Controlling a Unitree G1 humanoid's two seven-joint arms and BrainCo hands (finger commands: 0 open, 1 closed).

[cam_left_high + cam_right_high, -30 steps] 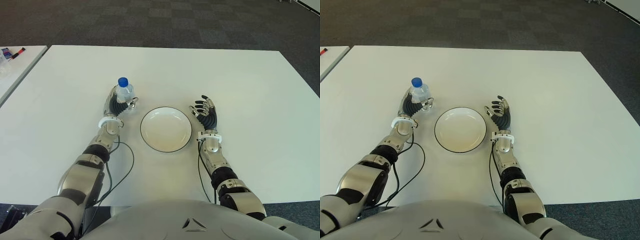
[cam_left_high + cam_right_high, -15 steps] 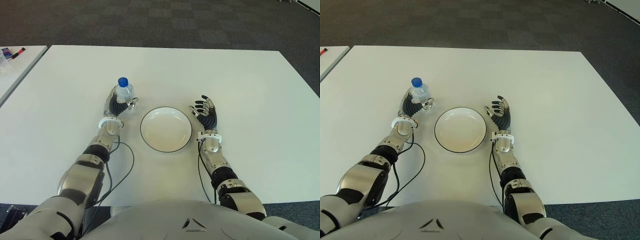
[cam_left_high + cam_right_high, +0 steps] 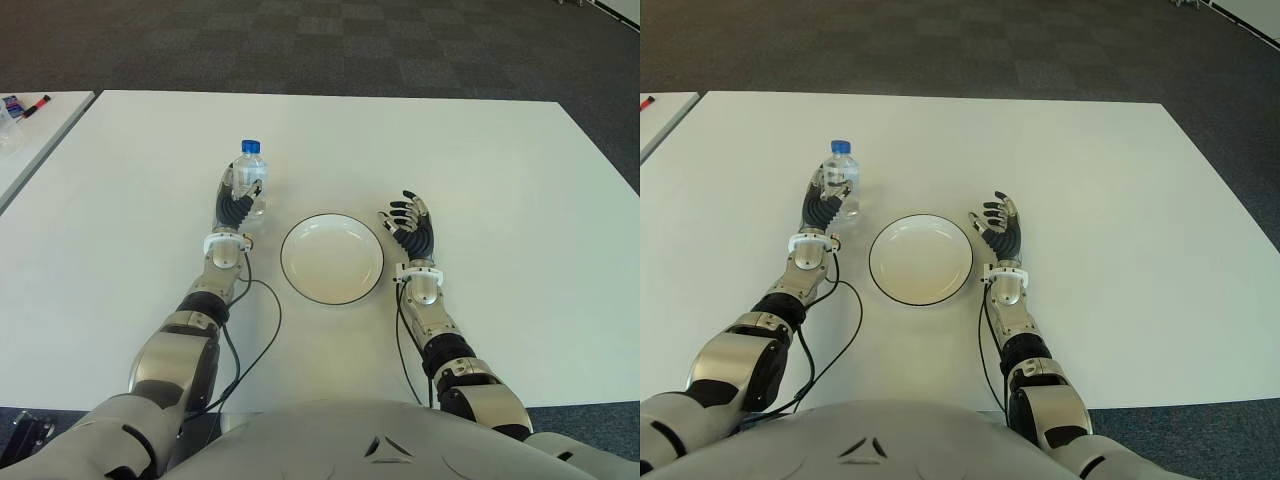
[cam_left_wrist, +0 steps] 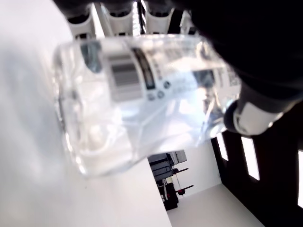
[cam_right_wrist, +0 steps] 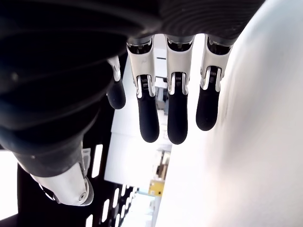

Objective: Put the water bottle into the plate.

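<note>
The left hand (image 3: 236,203) is gripping the upright water bottle (image 3: 250,176) left of the plate (image 3: 332,258); the right hand (image 3: 412,231), fingers loosely spread, is showing right of it on the white table (image 3: 480,170).

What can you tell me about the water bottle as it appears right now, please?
The water bottle is small, clear plastic, with a blue cap and a printed label bearing a barcode. It is upright in the left hand, whose fingers wrap its body, left of the white plate and not in it.
</note>
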